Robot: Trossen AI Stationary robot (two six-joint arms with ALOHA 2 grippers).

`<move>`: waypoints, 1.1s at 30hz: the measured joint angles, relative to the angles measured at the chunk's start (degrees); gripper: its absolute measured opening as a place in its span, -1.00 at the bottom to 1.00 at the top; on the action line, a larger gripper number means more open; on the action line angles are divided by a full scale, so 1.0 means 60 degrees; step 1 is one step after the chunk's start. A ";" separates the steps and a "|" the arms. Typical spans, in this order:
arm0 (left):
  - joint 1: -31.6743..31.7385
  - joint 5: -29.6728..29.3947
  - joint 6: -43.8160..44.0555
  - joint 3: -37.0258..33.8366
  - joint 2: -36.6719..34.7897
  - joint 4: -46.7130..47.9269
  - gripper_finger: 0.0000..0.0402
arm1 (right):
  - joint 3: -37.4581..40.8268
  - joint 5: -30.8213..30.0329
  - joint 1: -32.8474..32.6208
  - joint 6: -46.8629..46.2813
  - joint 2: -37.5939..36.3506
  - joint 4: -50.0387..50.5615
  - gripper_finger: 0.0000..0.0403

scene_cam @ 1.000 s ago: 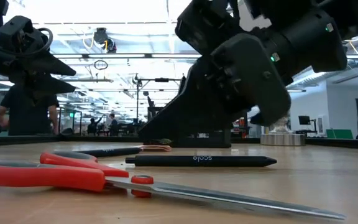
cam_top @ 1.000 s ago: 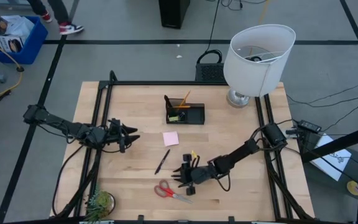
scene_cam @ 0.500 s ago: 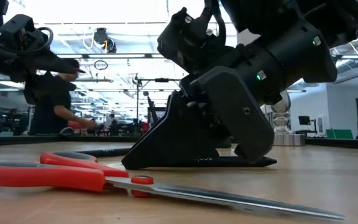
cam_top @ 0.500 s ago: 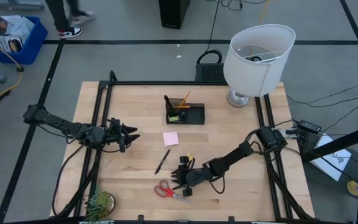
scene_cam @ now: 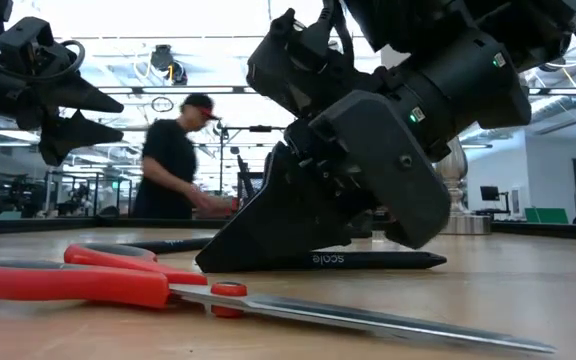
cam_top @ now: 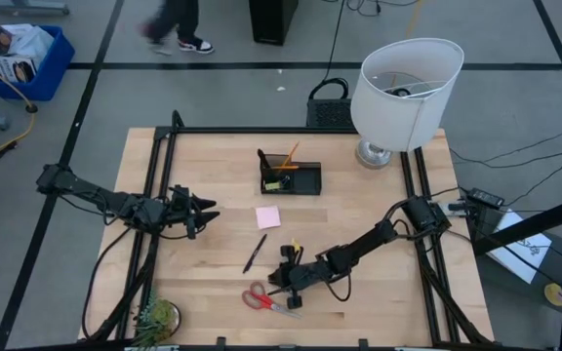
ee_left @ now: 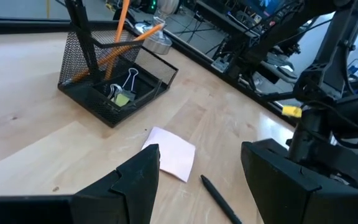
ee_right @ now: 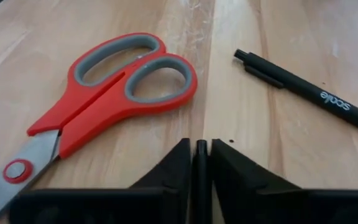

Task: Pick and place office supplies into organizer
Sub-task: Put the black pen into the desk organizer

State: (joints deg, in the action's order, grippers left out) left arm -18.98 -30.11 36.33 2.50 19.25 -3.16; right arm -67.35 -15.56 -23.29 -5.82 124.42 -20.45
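Right wrist view has the right pincer (ee_right: 201, 163) down at the tabletop (ee_right: 117, 155) with its two dark fingers (ee_right: 173, 168) drawn nearly together on a thin black pen seen end-on between them; it is clenched on that slim black pen (ee_right: 200, 158). Just ahead of the fingertips lie the red-handled scissors (ee_right: 104, 99), handles toward the pincer's front and blade running off to one side, not touching it. A second black pen (ee_right: 309, 93), printed with white lettering, lies beside the scissors, apart from the fingers.

From the high view, the right pincer (cam_top: 288, 278) sits low on the near middle of the tabletop (cam_top: 213, 166), with the scissors (cam_top: 266, 297) just beside it toward the near edge and a black pen (cam_top: 255, 253) lying a little to its left. The pink sticky-note pad (cam_top: 268, 216) lies between that pen and the black organizer (cam_top: 291, 175), which stands farther back holding an orange pencil (cam_top: 290, 153).

The left pincer (cam_top: 206, 209) hovers over the tabletop's left side, well apart from the supplies, its fingers (ee_left: 138, 180) spread and empty.

A person (scene_cam: 178, 160) stands in the room beyond.
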 joint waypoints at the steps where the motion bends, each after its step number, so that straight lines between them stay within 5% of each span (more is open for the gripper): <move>1: -0.0001 0.0000 -0.0002 0.0000 -0.0004 -0.0024 0.14 | 0.0002 0.0007 -0.0002 0.0103 0.0004 -0.0016 -0.78; 4: -0.0001 0.0000 -0.0010 0.0000 0.0000 -0.0016 0.14 | 0.0015 -0.0069 -0.0004 0.0166 0.0015 -0.0325 -0.90; 17: -0.0004 0.0000 -0.0034 0.0000 -0.0004 -0.0014 0.14 | 0.0076 -0.0184 0.0352 0.1159 -0.0112 -0.1889 -0.82; 33: 0.0000 0.0015 -0.0024 0.0000 0.0000 0.0004 0.14 | 0.0051 -0.0168 0.2389 0.3457 -0.0749 -0.4270 -0.84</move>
State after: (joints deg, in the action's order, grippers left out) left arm -18.98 -30.02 36.18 2.50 19.24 -3.14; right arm -67.05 -16.57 -8.95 14.93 119.93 -46.07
